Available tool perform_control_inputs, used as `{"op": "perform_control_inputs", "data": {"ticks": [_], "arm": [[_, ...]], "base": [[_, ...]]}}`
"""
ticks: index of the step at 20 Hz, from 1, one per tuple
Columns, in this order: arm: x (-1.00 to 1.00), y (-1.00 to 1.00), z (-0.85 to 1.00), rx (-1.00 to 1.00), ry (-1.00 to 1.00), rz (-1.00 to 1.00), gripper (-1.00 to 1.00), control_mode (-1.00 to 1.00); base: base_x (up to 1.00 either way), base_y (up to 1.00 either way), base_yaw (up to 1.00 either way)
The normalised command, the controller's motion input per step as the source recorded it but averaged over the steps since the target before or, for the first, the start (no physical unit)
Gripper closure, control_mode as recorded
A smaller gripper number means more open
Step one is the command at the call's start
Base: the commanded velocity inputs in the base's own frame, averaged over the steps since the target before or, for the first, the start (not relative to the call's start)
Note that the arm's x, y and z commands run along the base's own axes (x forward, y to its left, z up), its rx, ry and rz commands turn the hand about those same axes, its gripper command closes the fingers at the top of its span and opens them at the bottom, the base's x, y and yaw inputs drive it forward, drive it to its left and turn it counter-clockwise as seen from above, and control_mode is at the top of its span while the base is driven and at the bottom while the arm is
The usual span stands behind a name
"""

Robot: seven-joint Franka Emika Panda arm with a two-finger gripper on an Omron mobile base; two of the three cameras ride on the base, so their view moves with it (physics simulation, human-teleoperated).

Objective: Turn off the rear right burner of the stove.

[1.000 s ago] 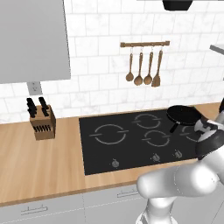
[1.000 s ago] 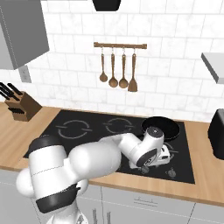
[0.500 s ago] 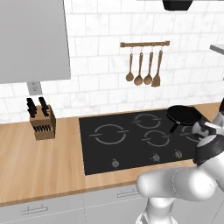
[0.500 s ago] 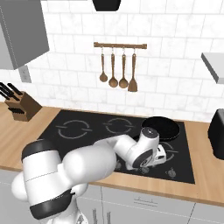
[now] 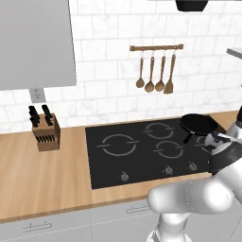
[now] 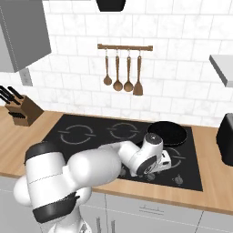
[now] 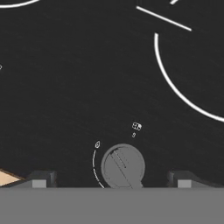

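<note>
The stove [image 5: 142, 158] is a black glass cooktop [image 6: 93, 129] set in a wooden counter, with a row of small round knobs [image 5: 168, 170] along its front edge. A black pan [image 5: 198, 124] [image 6: 167, 132] sits on its rear right burner. My gripper [image 6: 155, 167] hangs low over the knob row at the front right [image 5: 221, 150]. In the hand view the gripper [image 7: 113, 180] is open, and its two dark fingertips [image 7: 41, 179] stand either side of one grey knob [image 7: 123, 167] without touching it. A burner ring curves across the stove glass [image 7: 87, 65] at the upper right.
A knife block [image 5: 45, 132] [image 6: 22, 111] stands on the counter at the left. Wooden utensils on a rail [image 5: 156, 71] [image 6: 123, 68] hang on the tiled wall behind the stove. A dark toaster [image 6: 225, 139] stands at the right, and a grey cabinet [image 5: 33, 42] hangs upper left.
The hand has moved slightly left along the front knob row and the elbow has shifted a little. Pan and counter things have not moved.
</note>
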Motion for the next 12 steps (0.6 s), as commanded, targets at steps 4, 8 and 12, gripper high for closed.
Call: {"op": "perform_control_inputs", "data": {"ticks": [4, 8, 12], "arm": [[0.06, 0.0, -0.08, 0.0, 0.0, 0.0, -1.0, -1.0], [0.03, -0.14, -0.02, 0.0, 0.0, 0.0, -1.0, -1.0], [0.15, -0.05, -0.02, 0.0, 0.0, 0.0, -1.0, -1.0]], "base": [[0.0, 0.0, 0.0], [0.0, 0.0, 0.0], [0.0, 0.0, 0.0]]}}
